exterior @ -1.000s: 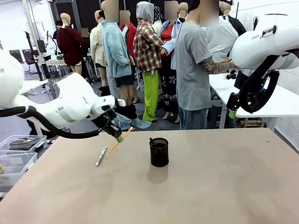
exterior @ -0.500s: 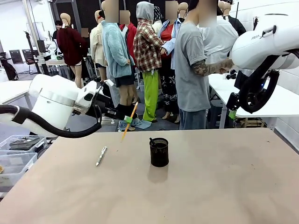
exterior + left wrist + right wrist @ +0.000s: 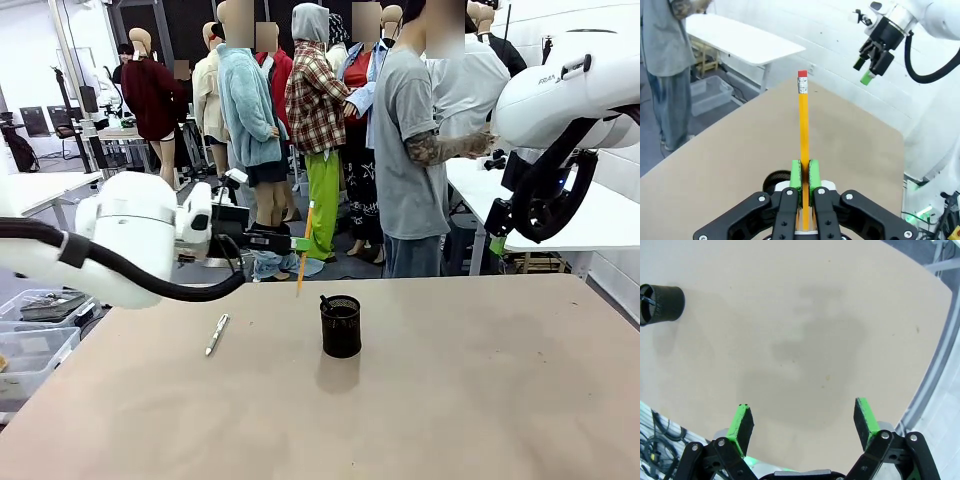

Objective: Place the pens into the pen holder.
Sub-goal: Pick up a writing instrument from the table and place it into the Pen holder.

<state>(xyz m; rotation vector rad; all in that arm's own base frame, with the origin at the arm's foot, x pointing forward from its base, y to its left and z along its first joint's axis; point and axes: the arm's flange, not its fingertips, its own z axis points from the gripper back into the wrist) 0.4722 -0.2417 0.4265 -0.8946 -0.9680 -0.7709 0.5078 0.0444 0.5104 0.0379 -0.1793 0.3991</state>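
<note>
Holding a yellow pencil (image 3: 302,272) clamped between its green pads, the left claw (image 3: 298,243) hangs over the table (image 3: 450,400), just to the left of the black mesh cup (image 3: 341,330) and above it.

- Pencil: long axis near upright with a slight lean. The lower end shows about level with the cup's rim but off to its left, not over the mouth. The left wrist view shows the red eraser at the free end.
- Cup: upright at mid-table, with one dark stick (image 3: 324,300) poking out of it.
- Silver pen (image 3: 217,334): flat on the table, well left of the cup, long axis running roughly toward the far edge.
- Right claw (image 3: 802,412): pads wide apart, nothing between them, high over the right side, well apart from the cup.

Judgement: the left arm is the nearer one. Its next move looks like a short sideways shift to the robot's right to line the tip over the opening, keeping the pencil vertical, then a lowering and release.
</note>
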